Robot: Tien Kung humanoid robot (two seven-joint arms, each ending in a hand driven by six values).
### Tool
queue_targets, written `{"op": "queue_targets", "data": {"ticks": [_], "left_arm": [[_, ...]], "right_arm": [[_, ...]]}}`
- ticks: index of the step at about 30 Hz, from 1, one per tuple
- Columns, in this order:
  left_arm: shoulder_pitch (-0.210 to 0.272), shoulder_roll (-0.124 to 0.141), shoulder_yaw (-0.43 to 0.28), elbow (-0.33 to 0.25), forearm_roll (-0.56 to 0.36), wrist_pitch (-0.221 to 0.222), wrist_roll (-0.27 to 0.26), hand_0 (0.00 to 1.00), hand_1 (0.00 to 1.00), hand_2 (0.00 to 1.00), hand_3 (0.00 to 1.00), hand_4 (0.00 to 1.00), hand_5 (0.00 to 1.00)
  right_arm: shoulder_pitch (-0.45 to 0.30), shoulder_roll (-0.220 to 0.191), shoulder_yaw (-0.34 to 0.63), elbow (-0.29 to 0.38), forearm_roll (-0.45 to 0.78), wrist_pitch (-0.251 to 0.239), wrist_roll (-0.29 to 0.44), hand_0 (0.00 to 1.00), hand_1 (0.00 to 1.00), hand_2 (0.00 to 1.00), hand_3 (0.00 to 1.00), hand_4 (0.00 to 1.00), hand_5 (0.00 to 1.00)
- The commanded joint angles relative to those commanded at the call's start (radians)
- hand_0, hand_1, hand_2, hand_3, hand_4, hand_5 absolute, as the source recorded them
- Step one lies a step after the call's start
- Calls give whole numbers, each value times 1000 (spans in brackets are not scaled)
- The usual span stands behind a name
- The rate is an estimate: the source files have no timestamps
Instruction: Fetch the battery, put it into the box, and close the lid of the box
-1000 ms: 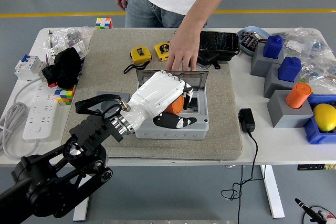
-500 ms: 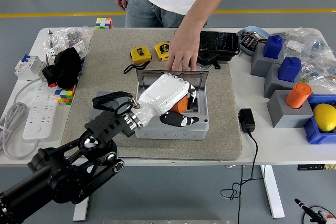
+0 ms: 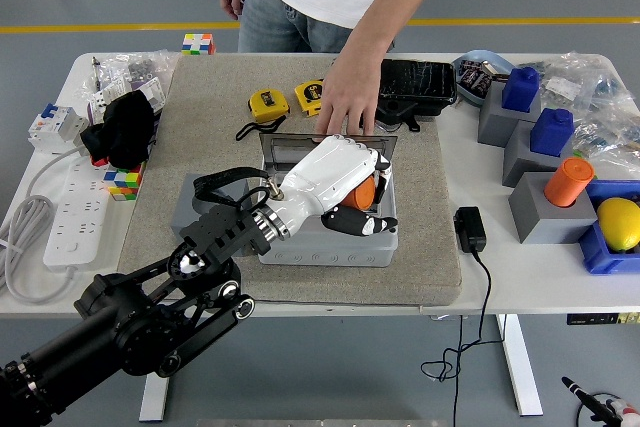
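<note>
Low in the left of the frame, our black left arm (image 3: 150, 317) reaches up and to the right over the near edge of the white table (image 3: 520, 282). It has pushed farther in than it was a second ago. Back then our white left hand (image 3: 345, 192) sat over the left part of the grey box (image 3: 330, 247). Now it is over the middle of the box, a bit more to the right and a bit higher in the frame.

Our fingers are curled, not wide. They are wrapped around an orange thing, which we think is the battery (image 3: 364, 193). Only a small bit of orange shows between the white palm and the dark fingertips. The hand has come right over the open part of the box, so we think the battery is close to going in. It is still in our grip, not dropped yet. We cannot tell if it touches the inside of the box.

Behind our hand, near the middle of the frame, the lid (image 3: 300, 147) stands up, open. A person's hand (image 3: 347, 97) comes down from the top of the frame and rests its fingers on the top edge of the lid. It seems to hold the lid up. The lid must be shut after the battery is in.

We can see only the end of our right arm, in the bottom right corner of the frame.
</note>
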Motion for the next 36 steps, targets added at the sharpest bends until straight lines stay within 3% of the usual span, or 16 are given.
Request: {"op": "queue_targets", "data": {"ticks": [7,33,34,36], "left_arm": [[-12,-21,7,53,-13,9,-10,49,63,104,92,741,264],[-25,-22,14,147,-25,23,-35,51,63,104,94,738,288],[-25,-22,16,150,-23,23,-34,54,65,104,94,775,189],[-24,-22,21,156,-12,22,-31,54,65,104,94,775,189]], "right_arm": [[2,1,-7,0,6,0,1,893,871,811,849,998,998],[3,-2,-9,0,3,0,-1,893,870,811,849,998,998],[2,-2,-9,0,4,0,-1,893,870,811,849,998,998],[2,-1,-10,0,5,0,-1,893,870,811,849,998,998]]}}
